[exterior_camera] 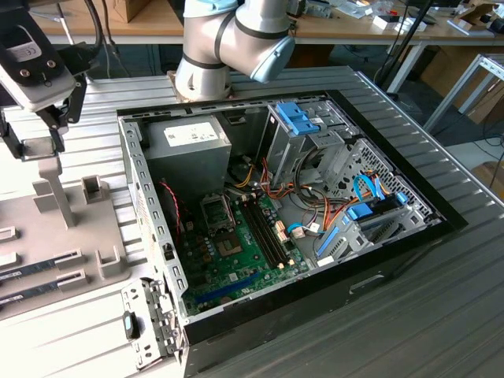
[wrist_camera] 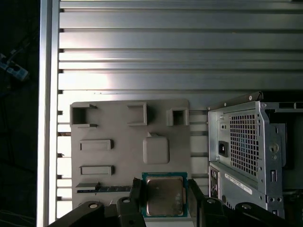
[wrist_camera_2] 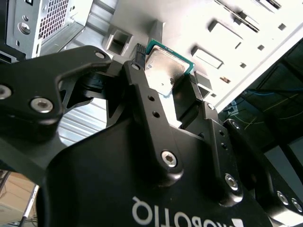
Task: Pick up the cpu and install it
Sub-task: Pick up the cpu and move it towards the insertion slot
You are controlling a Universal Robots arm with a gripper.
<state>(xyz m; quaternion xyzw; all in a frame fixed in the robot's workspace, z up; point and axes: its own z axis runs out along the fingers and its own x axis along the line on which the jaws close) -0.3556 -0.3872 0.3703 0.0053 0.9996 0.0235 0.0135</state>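
While the gripper (wrist_camera: 164, 189) clamps the cpu (wrist_camera: 164, 199) by two opposite edges, black fingers (wrist_camera: 136, 196) shut against them, the hold wants to be square and light, so the chip cannot tilt. Its top is a flat, dull-silver metal square with a green rim. Beneath lies a matte grey moulded tray (wrist_camera: 123, 156) with pockets, then the ribbed aluminium table (wrist_camera: 142, 47), with the perforated steel computer case (wrist_camera: 241, 142) alongside
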